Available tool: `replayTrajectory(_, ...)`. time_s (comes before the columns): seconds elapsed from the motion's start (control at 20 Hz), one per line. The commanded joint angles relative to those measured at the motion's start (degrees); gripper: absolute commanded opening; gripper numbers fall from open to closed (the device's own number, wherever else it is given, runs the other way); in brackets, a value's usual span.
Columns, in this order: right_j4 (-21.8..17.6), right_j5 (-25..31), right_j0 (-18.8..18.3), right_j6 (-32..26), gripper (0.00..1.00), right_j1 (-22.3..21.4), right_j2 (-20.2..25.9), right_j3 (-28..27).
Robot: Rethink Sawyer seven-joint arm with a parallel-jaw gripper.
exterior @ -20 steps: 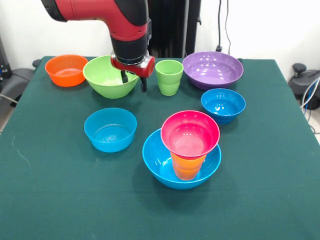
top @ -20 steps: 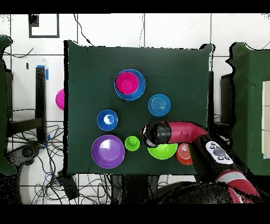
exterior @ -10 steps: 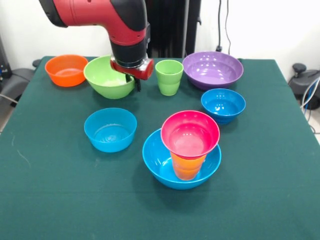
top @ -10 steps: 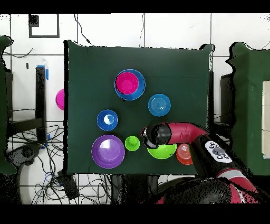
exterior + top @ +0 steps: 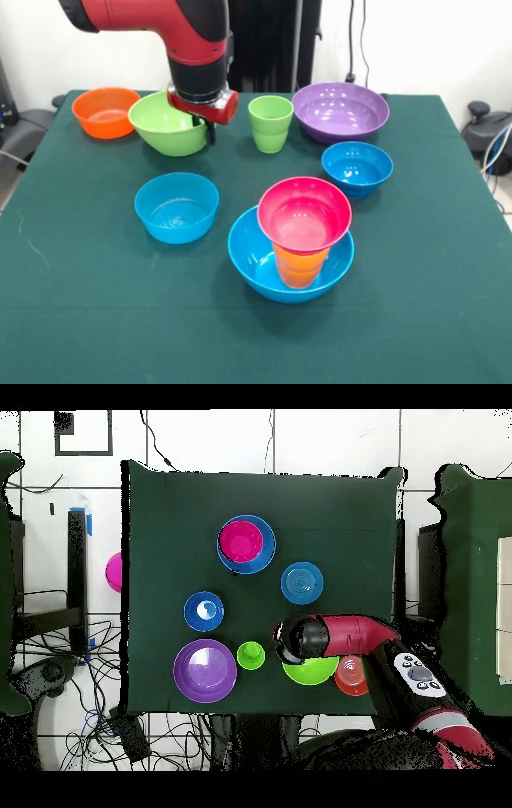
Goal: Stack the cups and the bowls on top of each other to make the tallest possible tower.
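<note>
**Inspector:** Green cloth covers the table, with white wall and cables behind. Largest item first?

**Assistant:** Red and black arm, entering from the upper left in the front view. Its gripper sits at the right rim of the lime green bowl, which is tilted, its right side raised. One dark finger shows outside the rim; the jaws appear clamped on that rim.

**Inspector:** Next?

**Assistant:** Purple bowl, far right, upright and standing alone. Then the large blue bowl, near centre, carrying the tower: the orange-yellow cup stands inside it, and the pink-red bowl rests on the cup's mouth.

**Inspector:** Smaller pieces?

**Assistant:** One small blue bowl left of the tower, just beside it. A second small blue bowl on the right, near the purple one. The orange bowl at the far left, close beside the lime green bowl. The light green cup stands upright between gripper and purple bowl, apart from both.

**Inspector:** Overhead agrees?

**Assistant:** Yes. Gripper over the lime green bowl's edge.
</note>
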Motion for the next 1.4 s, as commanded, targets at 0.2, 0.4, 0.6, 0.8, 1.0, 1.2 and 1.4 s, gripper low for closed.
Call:
replayTrajectory(0.2,-2.7,-1.8,0.3,-4.5,0.0,-2.1,1.9,-0.3)
replayTrajectory(0.4,-0.2,2.5,1.1,-5.6,0.0,-9.8,2.8,2.5)
replayTrajectory(0.6,1.9,4.5,1.9,-5.0,0.0,-13.7,3.5,4.2)
replayTrajectory(0.8,3.9,5.6,2.9,-4.0,0.0,-15.8,4.3,4.9)
replayTrajectory(1.0,6.2,7.3,3.9,-3.4,0.0,-17.6,4.3,5.9)
replayTrajectory(1.2,8.5,8.9,5.7,-2.3,0.0,-19.1,4.0,6.2)
replayTrajectory(1.4,10.0,9.0,8.0,-0.3,0.0,-20.2,2.7,6.2)
